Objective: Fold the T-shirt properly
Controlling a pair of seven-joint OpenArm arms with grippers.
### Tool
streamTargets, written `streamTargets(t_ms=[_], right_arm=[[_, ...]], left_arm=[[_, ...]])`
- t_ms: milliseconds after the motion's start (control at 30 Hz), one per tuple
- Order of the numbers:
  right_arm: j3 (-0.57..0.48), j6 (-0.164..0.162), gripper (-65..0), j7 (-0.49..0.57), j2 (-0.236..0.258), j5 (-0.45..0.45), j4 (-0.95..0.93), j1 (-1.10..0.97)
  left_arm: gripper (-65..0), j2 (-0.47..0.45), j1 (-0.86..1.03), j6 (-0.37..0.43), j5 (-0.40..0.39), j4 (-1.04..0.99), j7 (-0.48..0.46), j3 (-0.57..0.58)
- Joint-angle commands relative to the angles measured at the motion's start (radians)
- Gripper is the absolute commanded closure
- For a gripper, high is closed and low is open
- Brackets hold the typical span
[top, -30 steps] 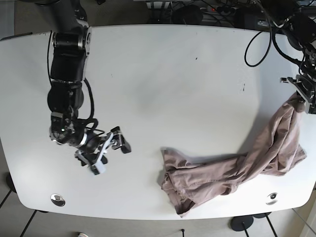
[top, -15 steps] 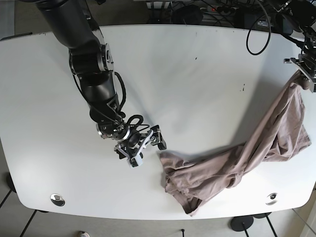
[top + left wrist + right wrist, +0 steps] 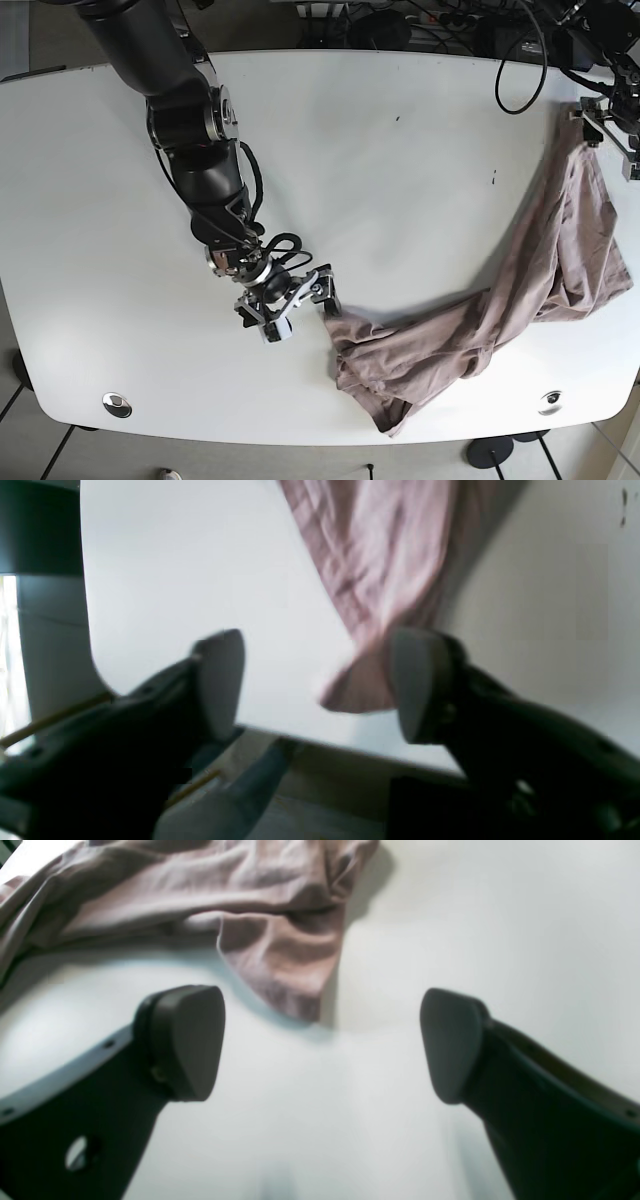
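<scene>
The T-shirt [image 3: 520,300], a dusty pink, lay strung out across the white table [image 3: 380,180]; one bunched end sat just ahead of the right pincer [image 3: 290,300], and the other end rose to the left pincer [image 3: 612,125] at the table's far edge. From the base view the right pincer seemed almost to touch the cloth; the right wrist view settled it, for there the right pincer [image 3: 320,1045] stood wide open, both pads clear of the fabric, bare table between them, and the shirt's nearest fold [image 3: 280,950] hung just beyond the gap, slightly toward the left-hand finger [image 3: 185,1040]. That same wrist view showed only the crumpled end; the long run of cloth toward the other arm appeared in the base view and the left wrist view.

Over at the left pincer, the base view gave a small, crowded picture: cloth drawn up to it, jaws too small to read. The left wrist view was blurred but told more; the left pincer [image 3: 315,685] had its fingers spread apart, and a gathered tip of the shirt [image 3: 360,690] sat against the inner face of the right-hand finger [image 3: 420,680], well short of the other finger [image 3: 220,680]; whether that tip was pinched or merely resting there, I could not tell. Beyond that pincer the fabric [image 3: 380,555] stretched away over the table; below it ran the table's edge.
</scene>
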Motion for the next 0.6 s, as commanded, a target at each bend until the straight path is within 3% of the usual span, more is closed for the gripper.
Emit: streamTargets(t_ms=[33, 100, 200, 267, 433, 600], right_arm=[[0.001, 0.009, -58.3, 0.011, -0.006, 0.011, 0.045, 0.026], [0.003, 0.014, -58.3, -0.026, -0.006, 0.016, 0.051, 0.02], [0.003, 0.014, -58.3, -0.038, -0.002, 0.017, 0.129, -0.031], [0.003, 0.015, -58.3, -0.039, 0.016, 0.017, 0.22, -0.088], [0.004, 0.017, -58.3, -0.093, 0.022, 0.019, 0.356, -0.177], [0.004, 0.017, -58.3, -0.099, 0.05, 0.019, 0.472, -0.267]], left_arm=[[-45.6, -0.019, -0.019, 0.002, -0.092, -0.027, -0.022, 0.006], [-45.1, -0.019, -0.076, 0.002, -0.183, -0.085, -0.024, 0.072], [-45.1, -0.004, -0.26, 0.006, -0.157, -0.237, -0.084, 0.187], [-45.1, 0.019, -0.382, 0.124, -0.109, -0.398, -0.237, 0.296], [-45.1, 0.019, -0.613, 0.272, -0.046, -0.748, -0.556, 0.56], [-45.6, 0.042, -0.783, 0.512, 0.007, -1.076, -0.948, 0.809]])
